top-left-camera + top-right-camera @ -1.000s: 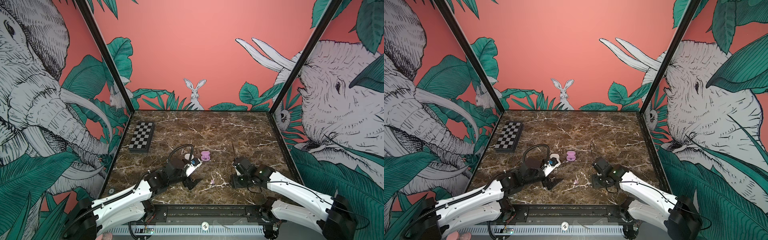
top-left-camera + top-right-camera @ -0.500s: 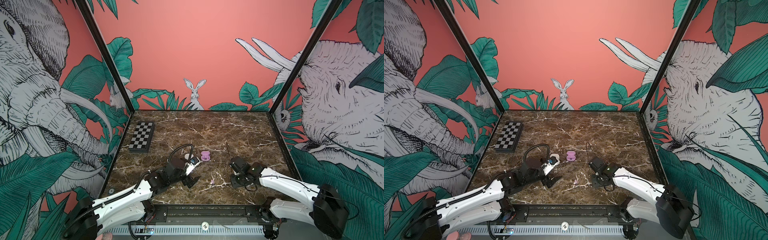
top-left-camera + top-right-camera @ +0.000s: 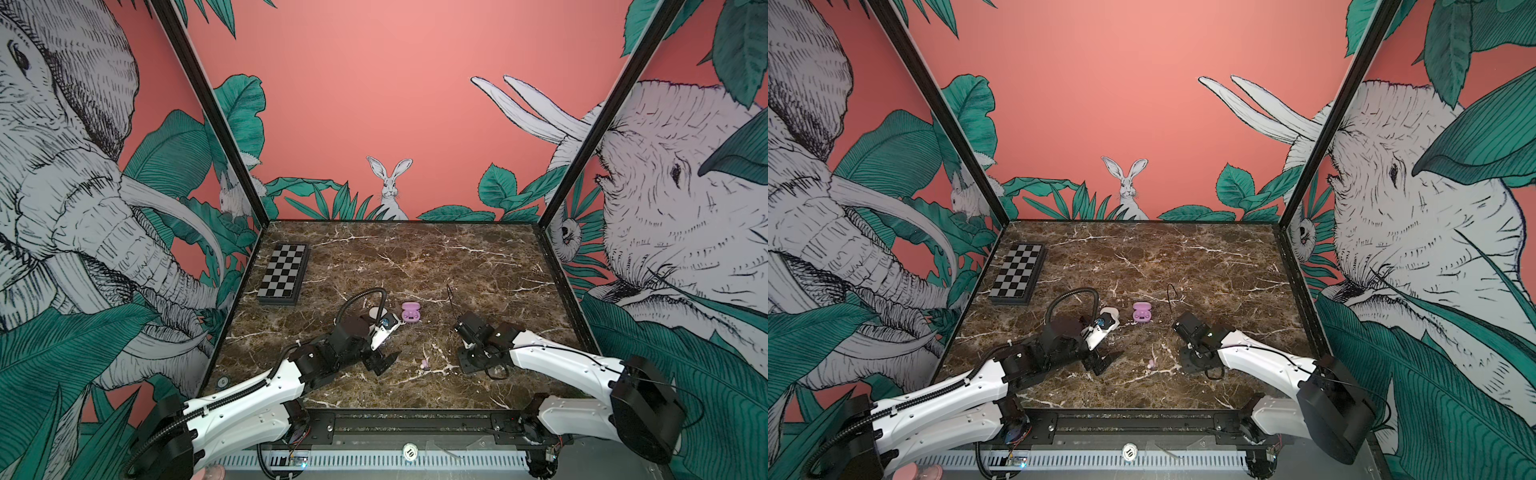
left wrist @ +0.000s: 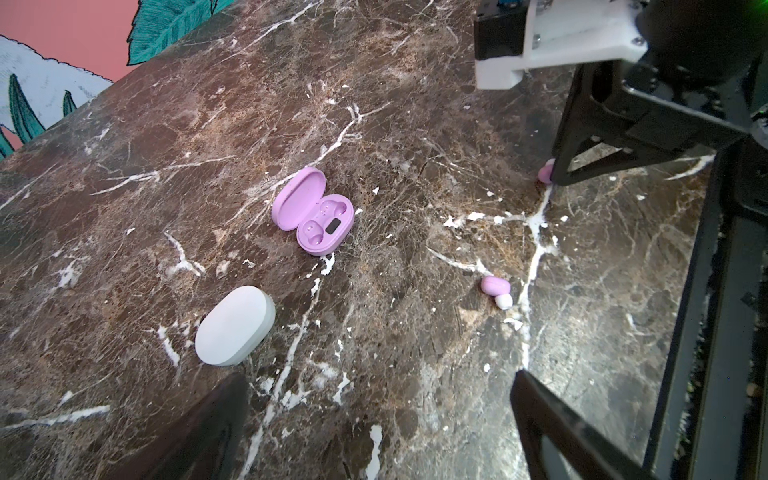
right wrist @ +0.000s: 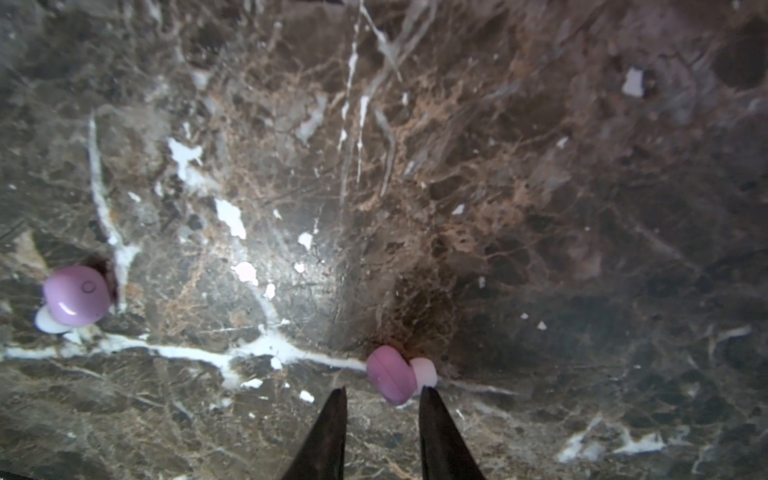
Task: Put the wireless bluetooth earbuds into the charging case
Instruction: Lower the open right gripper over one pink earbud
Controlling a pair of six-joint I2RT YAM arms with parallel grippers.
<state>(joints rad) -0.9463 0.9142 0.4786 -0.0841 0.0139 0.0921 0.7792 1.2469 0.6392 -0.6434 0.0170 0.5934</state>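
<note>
On the brown marble tabletop [image 5: 540, 166], nearer the robot than the open lilac pebble-shaped charging case [image 4: 311, 218], a tiny glossy lilac earbud [image 5: 392, 374] lies just off the right gripper [image 5: 382, 392], whose tips stand slightly parted and empty. The left gripper [image 4: 376, 378] gapes wide, holding nothing.

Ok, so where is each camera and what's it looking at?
Top views: high at the front, looking down on the whole table; the left arm and right arm show.
Left wrist: on the left arm, looking across at the open lilac case and white case; the left tool shows.
Right wrist: on the right arm, looking down at a lilac earbud by the right tool.
Shared: both wrist views show the second loose earbud.
</note>
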